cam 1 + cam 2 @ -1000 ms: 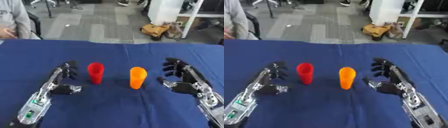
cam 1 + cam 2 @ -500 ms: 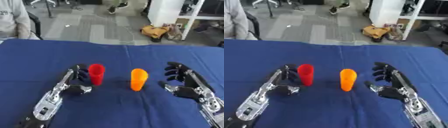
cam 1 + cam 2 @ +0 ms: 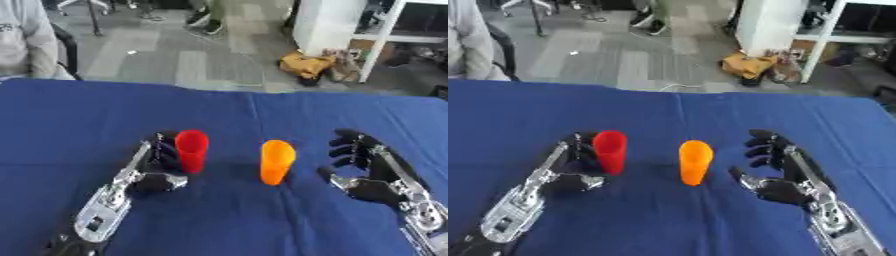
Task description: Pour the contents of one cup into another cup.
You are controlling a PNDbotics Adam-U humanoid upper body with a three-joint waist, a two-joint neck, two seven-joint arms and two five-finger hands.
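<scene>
A red cup point(image 3: 191, 149) stands upright on the blue table point(image 3: 219, 220), left of centre. An orange cup point(image 3: 276, 161) stands upright a little to its right. My left hand point(image 3: 154, 170) is right beside the red cup on its left, fingers behind it and thumb low in front; its fingers look relaxed and do not close round the cup. My right hand point(image 3: 372, 172) is open to the right of the orange cup, palm toward it, with a clear gap between them.
The blue table runs to a far edge point(image 3: 262, 92). Beyond it lie a grey floor, a tan bag point(image 3: 306, 65) and white furniture point(image 3: 328, 22). A person in grey point(image 3: 22, 37) sits at the far left.
My left hand has moved right and forward until it is against the red cup. My right hand has barely moved. The camera has tilted a little.
</scene>
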